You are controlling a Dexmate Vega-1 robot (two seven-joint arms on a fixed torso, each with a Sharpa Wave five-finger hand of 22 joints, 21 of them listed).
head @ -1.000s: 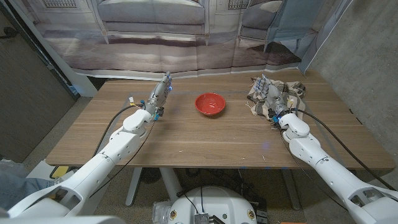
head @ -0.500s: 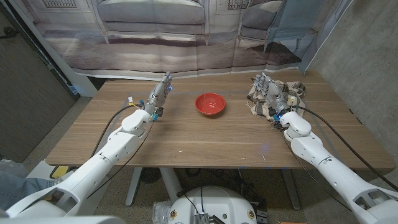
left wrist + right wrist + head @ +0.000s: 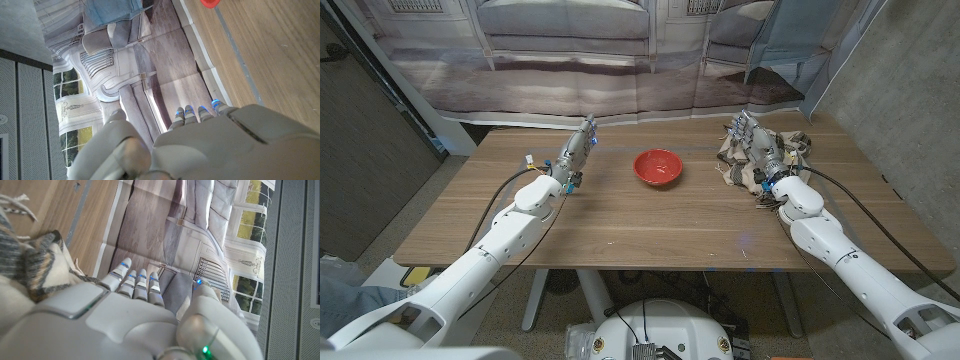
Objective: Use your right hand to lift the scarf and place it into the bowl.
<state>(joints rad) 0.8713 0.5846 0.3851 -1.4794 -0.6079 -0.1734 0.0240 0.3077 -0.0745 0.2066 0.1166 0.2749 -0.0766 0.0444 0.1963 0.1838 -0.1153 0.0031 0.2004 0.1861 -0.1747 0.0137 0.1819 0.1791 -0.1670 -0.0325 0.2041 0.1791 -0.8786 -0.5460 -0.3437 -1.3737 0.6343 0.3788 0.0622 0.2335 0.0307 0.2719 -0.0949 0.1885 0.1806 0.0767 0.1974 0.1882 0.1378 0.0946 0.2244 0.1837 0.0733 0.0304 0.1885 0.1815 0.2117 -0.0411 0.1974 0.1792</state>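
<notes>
The scarf (image 3: 788, 146), a crumpled grey, beige and dark plaid cloth with fringe, lies at the table's far right; in the right wrist view the scarf (image 3: 24, 266) lies beside the hand. My right hand (image 3: 754, 142) hovers over the scarf's left part with fingers stretched out and nothing in them; in the right wrist view the right hand (image 3: 107, 314) reaches straight toward the backdrop. The red bowl (image 3: 657, 166) stands empty in the table's middle far part, and a sliver of the bowl (image 3: 212, 2) shows in the left wrist view. My left hand (image 3: 577, 152) is held left of the bowl, fingers extended, holding nothing.
The wooden table (image 3: 640, 225) has a broad bare area in front of the bowl. A printed backdrop (image 3: 620, 60) hangs right behind the far edge. A grey wall (image 3: 910, 90) stands to the right of the table.
My right hand has risen a little over the scarf. The left arm, bowl and scarf are where they were.
</notes>
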